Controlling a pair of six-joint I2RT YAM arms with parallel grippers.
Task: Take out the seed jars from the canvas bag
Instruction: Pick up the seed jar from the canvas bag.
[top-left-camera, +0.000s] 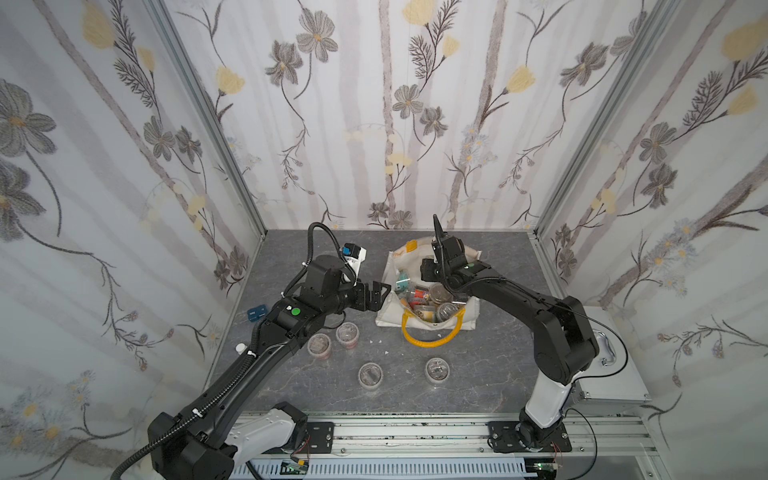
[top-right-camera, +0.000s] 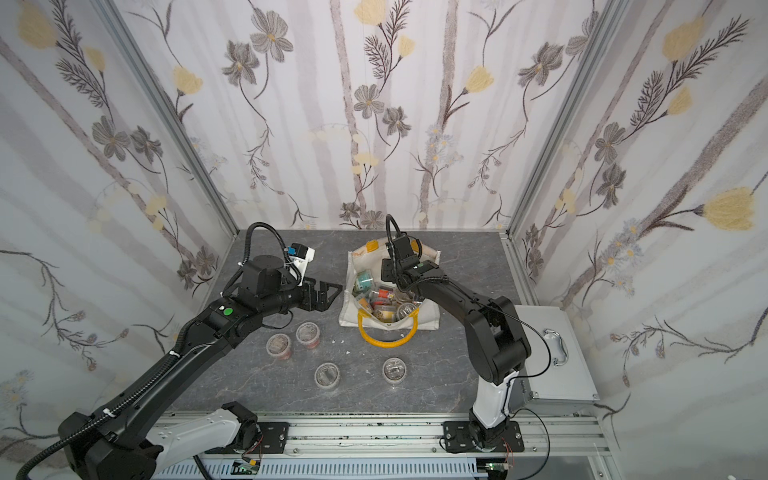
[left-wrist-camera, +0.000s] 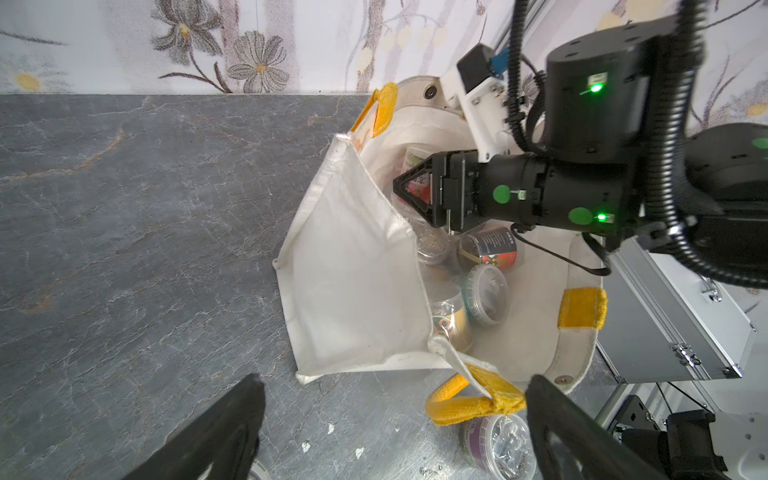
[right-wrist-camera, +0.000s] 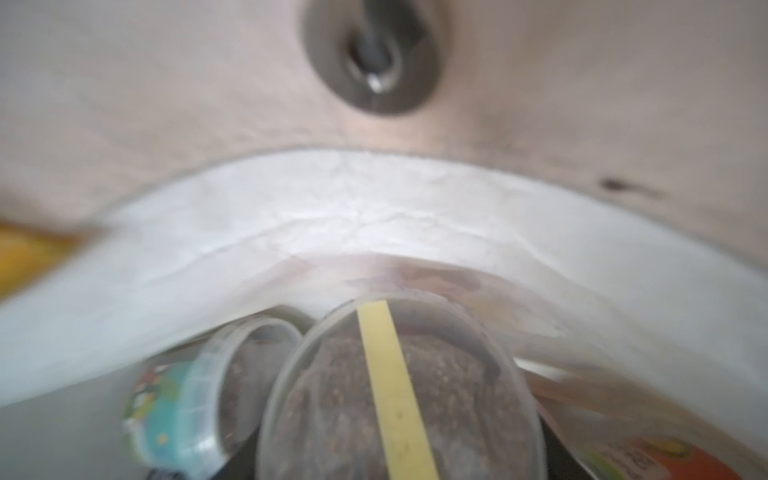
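Note:
The canvas bag (top-left-camera: 384, 316) (top-right-camera: 347, 316) stands open at the middle back of the table, with several seed jars (top-left-camera: 446, 309) (top-right-camera: 405, 309) inside. Several more seed jars (top-left-camera: 347, 334) (top-right-camera: 308, 335) stand on the table in front of it. My right gripper (top-left-camera: 430, 270) (left-wrist-camera: 405, 187) reaches down into the bag. In the right wrist view a seed jar (right-wrist-camera: 399, 395) with a yellow strip on its lid fills the space at the jaws; the fingers themselves are hidden. My left gripper (top-left-camera: 380, 293) (left-wrist-camera: 395, 415) hovers open just left of the bag, holding nothing.
A silver metal case (top-left-camera: 611, 365) (left-wrist-camera: 673, 324) sits at the table's right edge behind my right arm. The bag's yellow handle (top-left-camera: 428, 338) lies on the table toward the front. A small blue object (top-left-camera: 255, 312) lies at the left wall. White crumbs (top-left-camera: 386, 353) dot the tabletop.

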